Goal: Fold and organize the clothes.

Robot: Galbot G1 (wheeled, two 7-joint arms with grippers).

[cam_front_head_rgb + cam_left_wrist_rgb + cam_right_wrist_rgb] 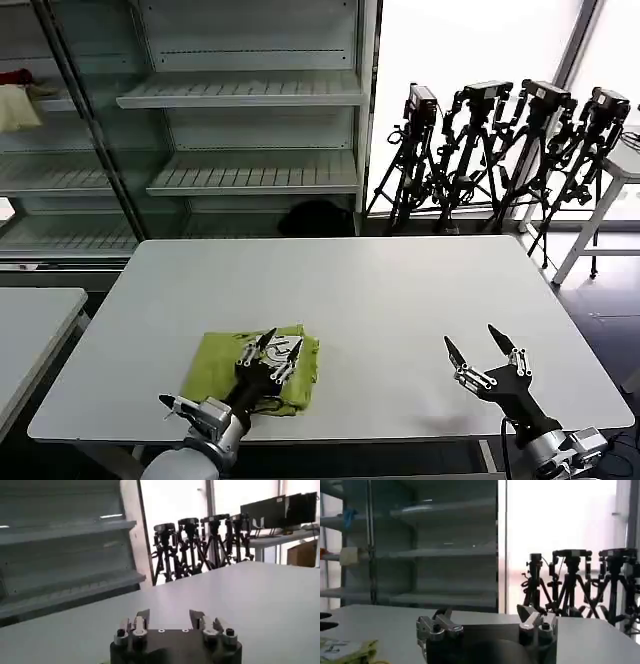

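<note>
The clothes are one lime yellow-green T-shirt [213, 362], lying folded into a small square near the front left of the white table [380, 290]. My left gripper [282, 340] hovers over the shirt's far edge, open, with nothing between its fingers. In the left wrist view the left gripper [170, 616] stands open over bare table. My right gripper [470, 337] is open above the front right of the table, well apart from the shirt. The right wrist view shows the right gripper [484, 612] open, and an edge of the shirt [345, 649] off to one side.
Metal shelving [240, 100] stands behind the table, with a cream-and-red cloth bundle [17, 100] on a shelf at the far left. Several tripods [500, 150] crowd the back right. A second table [30, 320] is at the left, and another table's corner [625, 165] at the right.
</note>
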